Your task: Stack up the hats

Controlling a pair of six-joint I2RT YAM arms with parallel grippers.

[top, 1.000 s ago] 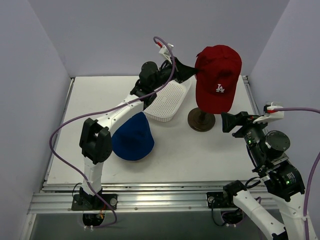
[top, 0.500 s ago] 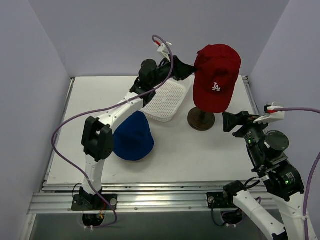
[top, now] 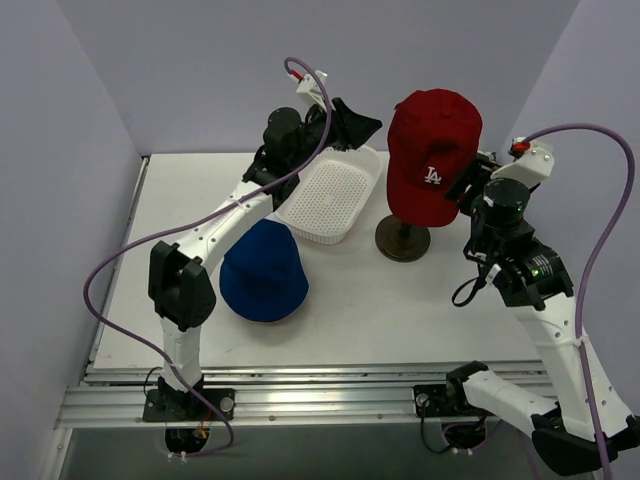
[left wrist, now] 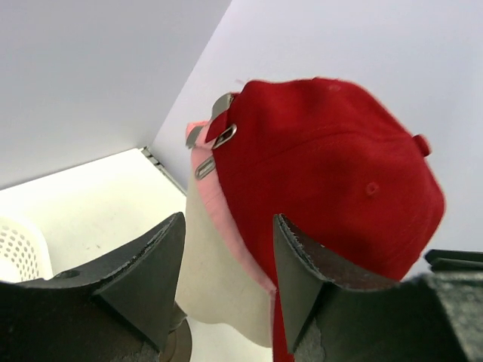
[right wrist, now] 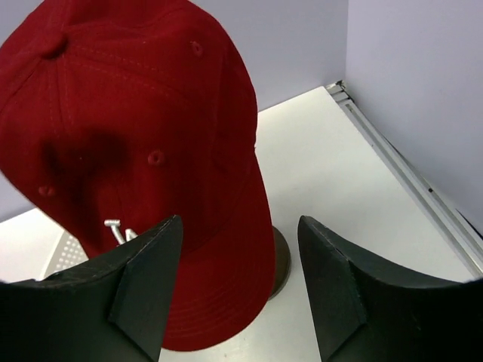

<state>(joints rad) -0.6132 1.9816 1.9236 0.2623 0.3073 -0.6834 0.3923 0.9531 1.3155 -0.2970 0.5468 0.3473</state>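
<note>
Left claw [left wrist: 226, 226] is hanging open, empty, at the back of the dark red cap [left wrist: 324, 188], which is sitting over the pink cap [left wrist: 217, 197] on the mannequin head [left wrist: 215, 283]; right claw [right wrist: 238, 226] is gaping empty beside its brim.

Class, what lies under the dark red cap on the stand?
A pale pink cap, worn on the cream mannequin head. Only its back edge shows; the dark red cap covers the rest.

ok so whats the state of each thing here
pale pink baseball cap: on cream egg-shaped mannequin head
dark red baseball cap: stacked over pink cap
royal-blue fabric bucket hat: on table, unstacked
white perforated plastic basket: resting on table
left end effector: open, holding nothing
right end effector: open, holding nothing
</note>
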